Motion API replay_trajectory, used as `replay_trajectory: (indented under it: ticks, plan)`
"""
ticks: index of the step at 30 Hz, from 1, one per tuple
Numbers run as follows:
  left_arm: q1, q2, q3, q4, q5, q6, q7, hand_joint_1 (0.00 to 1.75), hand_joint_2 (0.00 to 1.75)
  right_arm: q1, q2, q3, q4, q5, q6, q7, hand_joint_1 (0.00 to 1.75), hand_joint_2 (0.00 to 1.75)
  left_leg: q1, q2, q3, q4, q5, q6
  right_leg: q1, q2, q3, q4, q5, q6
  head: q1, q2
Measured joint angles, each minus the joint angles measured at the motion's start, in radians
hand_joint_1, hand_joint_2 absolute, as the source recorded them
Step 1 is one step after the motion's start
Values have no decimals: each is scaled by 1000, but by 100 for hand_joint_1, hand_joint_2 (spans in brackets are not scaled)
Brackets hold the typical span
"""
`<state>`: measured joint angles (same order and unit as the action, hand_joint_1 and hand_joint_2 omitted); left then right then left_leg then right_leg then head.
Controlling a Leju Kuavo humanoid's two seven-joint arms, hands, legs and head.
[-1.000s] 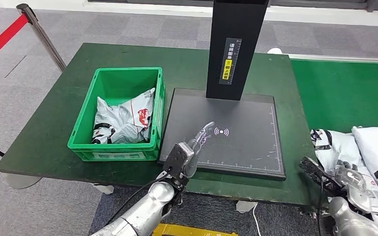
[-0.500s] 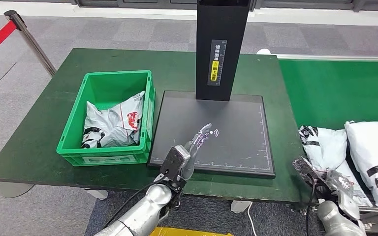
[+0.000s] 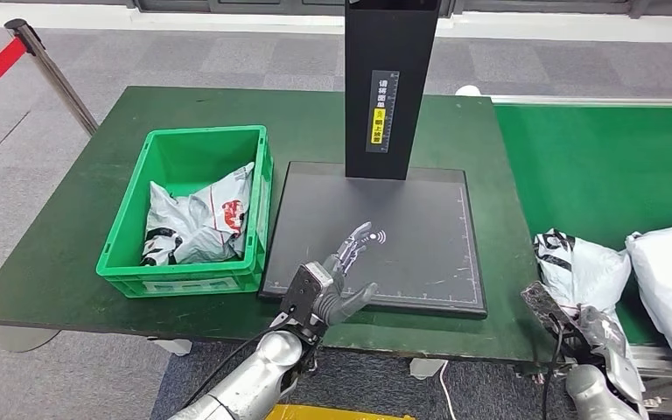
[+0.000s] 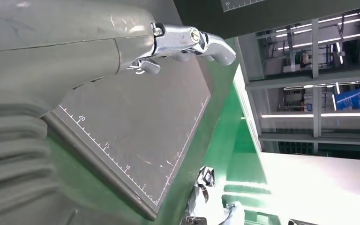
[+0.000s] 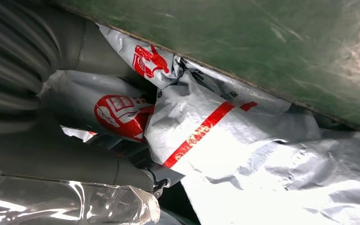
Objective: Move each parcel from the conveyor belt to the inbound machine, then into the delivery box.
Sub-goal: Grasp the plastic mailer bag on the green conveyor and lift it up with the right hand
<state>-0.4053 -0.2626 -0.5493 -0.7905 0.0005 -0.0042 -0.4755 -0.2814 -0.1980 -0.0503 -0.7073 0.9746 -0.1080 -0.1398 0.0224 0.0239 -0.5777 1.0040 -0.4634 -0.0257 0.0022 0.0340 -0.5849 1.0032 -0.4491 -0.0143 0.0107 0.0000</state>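
While left hand (image 3: 332,293) hovers spread and empty; right hand (image 3: 599,337) grasps parcel (image 3: 582,271).

1. My left arm (image 3: 245,385) is a rounded, brushed-silver shell, with a thin black cable running along its side.
2. At its wrist I see a boxy grey block, then the left hand (image 3: 332,284): grey palm, darker slim fingers (image 3: 355,242) with pale, faintly purple tips.
3. From the left wrist camera, the ribbed grey cover (image 4: 9,164) shows as soft stacked folds, and the thick grey palm leads to fingers with polished metal links fixed with small screws.
4. My right arm (image 3: 599,395) is the same silver, with a black cable and a black bracket at its wrist.
5. The right hand (image 5: 51,159) shows smooth dark-grey fingers beside its ribbed cover.
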Motion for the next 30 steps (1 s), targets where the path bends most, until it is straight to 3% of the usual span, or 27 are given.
replay_trajectory:
  ticks: [6,12,16,21,30]
  plan:
    - [2,0,0,4,1,2,-3,0,175,23,8,-23,-38,-26,0,-14,175,175,0,0,1,-2,0,-1,0,0,0,1,-1,-2,0,0]
    - [10,3,1,4,-5,13,-4,0,175,111,39,-63,-242,-92,23,-32,175,175,0,1,2,-5,0,0,-1,2,-3,1,-2,-4,0,0]
    - [10,4,2,4,-8,14,-4,0,0,145,62,-76,-338,-108,37,-33,175,175,0,1,3,-9,0,0,-1,1,-3,1,-4,-7,0,0]
    - [11,4,2,11,-16,14,-11,0,0,183,81,-87,-468,-242,101,-111,175,175,0,1,2,-10,1,-1,-1,1,-4,2,-4,-7,0,0]
    - [10,4,2,39,-15,15,-24,0,0,196,95,-64,-676,-428,179,-139,175,175,-3,-18,5,-9,7,-9,-3,-21,-3,2,-5,-7,0,0]
